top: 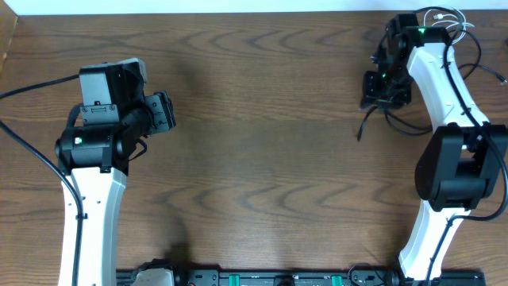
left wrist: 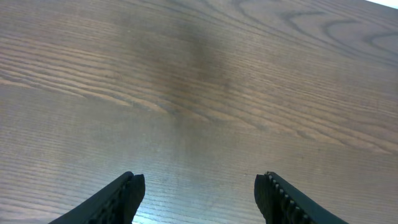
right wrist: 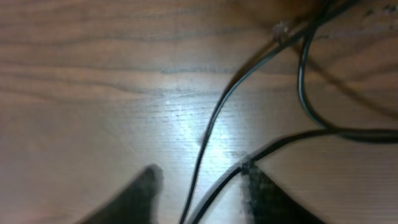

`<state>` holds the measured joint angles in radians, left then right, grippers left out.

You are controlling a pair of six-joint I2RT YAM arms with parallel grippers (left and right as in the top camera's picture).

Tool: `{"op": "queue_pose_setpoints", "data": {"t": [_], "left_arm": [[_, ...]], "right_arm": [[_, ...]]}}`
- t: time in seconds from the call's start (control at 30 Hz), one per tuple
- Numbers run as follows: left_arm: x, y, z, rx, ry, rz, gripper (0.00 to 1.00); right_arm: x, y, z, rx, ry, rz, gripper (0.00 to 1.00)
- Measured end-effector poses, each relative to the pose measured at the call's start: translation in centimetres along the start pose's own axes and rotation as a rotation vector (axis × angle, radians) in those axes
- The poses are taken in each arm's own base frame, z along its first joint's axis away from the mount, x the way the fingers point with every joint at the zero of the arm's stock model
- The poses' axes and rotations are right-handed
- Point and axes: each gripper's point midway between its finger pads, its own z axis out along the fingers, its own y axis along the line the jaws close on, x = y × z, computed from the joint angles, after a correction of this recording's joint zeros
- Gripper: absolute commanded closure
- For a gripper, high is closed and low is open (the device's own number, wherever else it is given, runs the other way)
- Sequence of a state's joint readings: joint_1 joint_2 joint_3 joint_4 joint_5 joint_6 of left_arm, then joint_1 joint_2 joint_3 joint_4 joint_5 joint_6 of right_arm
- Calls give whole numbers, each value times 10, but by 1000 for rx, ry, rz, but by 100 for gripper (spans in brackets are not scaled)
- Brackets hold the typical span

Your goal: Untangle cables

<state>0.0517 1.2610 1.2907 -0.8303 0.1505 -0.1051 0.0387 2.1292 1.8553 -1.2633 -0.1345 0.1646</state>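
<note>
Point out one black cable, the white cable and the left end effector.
black cable [right wrist: 211,124]: right wrist view, middle of the long strand.
white cable [top: 446,14]: overhead view, on its looped part.
left end effector [left wrist: 199,182]: left wrist view, midway between the fingertips.

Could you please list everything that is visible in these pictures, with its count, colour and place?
table: one, brown wood, under everything
black cables: at least two, black, crossing on the table at the far right
white cable: one, white, far right corner, by the right arm
rail: one, black with green parts, along the near edge
left arm: one, white and black, left side
right arm: one, white and black, right side
left gripper: one, black, open, over bare table
right gripper: one, black, open, low over the black cables, one running between its fingers
</note>
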Motion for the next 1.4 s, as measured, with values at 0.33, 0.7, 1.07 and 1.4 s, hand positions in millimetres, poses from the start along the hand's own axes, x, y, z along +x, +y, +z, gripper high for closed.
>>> {"op": "queue_pose_setpoints", "data": {"t": [0.33, 0.7, 1.07, 1.4], "left_arm": [[0, 0, 0, 0, 0, 0, 38], [5, 2, 15, -8, 45, -4, 38], [6, 3, 19, -10, 58, -6, 37], [6, 3, 19, -10, 58, -6, 38]], "right_arm": [[-33, -35, -55, -4, -131, 94, 82], [-10, -22, -80, -134, -84, 52, 38], [31, 36, 6, -53, 62, -92, 58], [24, 9, 1, 44, 41, -21, 99]]}}
